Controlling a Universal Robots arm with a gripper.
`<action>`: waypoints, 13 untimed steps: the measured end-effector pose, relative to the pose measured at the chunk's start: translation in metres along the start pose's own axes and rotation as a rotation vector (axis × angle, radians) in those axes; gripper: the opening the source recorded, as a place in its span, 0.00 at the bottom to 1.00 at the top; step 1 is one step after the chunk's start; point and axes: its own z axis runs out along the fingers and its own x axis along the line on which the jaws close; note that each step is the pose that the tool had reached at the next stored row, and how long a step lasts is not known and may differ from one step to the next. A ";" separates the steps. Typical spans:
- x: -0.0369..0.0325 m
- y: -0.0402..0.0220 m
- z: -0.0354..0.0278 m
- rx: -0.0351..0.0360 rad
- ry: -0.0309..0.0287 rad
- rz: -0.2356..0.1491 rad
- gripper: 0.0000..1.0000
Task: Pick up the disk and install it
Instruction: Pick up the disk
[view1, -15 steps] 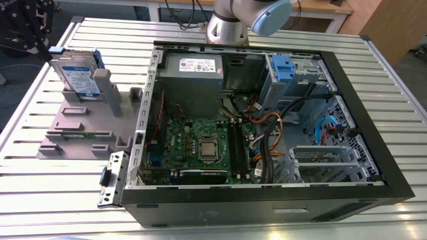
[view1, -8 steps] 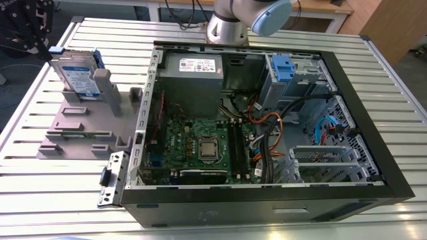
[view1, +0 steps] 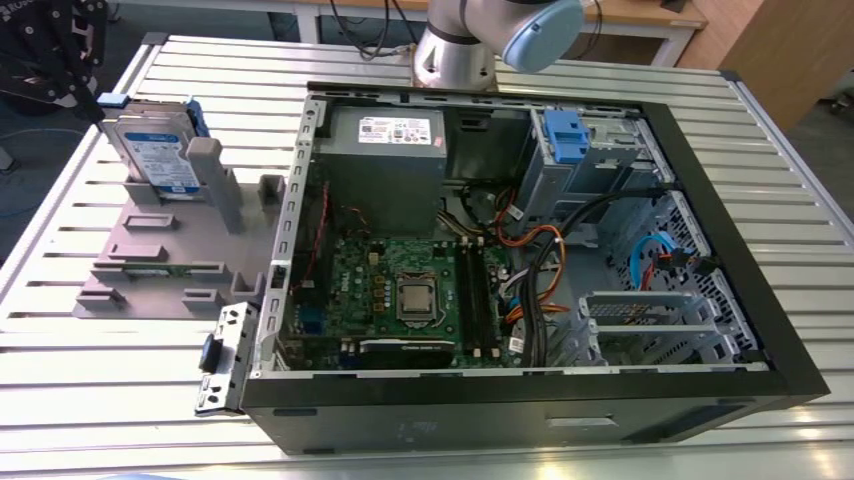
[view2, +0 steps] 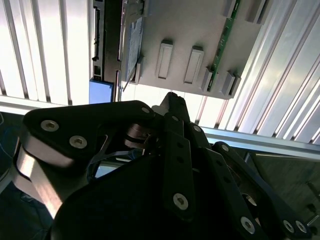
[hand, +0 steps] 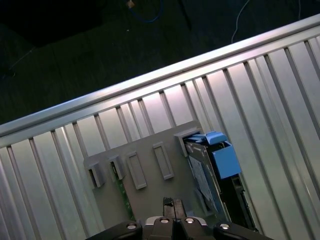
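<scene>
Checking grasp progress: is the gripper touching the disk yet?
Apart. In the first wrist view, bare grey holder shows between the gripper and the disk.

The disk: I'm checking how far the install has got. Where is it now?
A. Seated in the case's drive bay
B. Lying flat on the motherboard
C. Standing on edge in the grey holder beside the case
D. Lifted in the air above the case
C: in the exterior view the disk stands on edge in the grey holder, outside the open computer case, towards the exterior view's left.
</scene>
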 end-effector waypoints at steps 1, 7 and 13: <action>0.0000 0.0000 0.0000 0.0000 0.0000 -0.001 0.11; 0.0000 0.0000 0.0000 -0.0002 0.0002 -0.005 0.11; 0.0000 0.0000 0.0000 -0.0002 0.0003 -0.009 0.11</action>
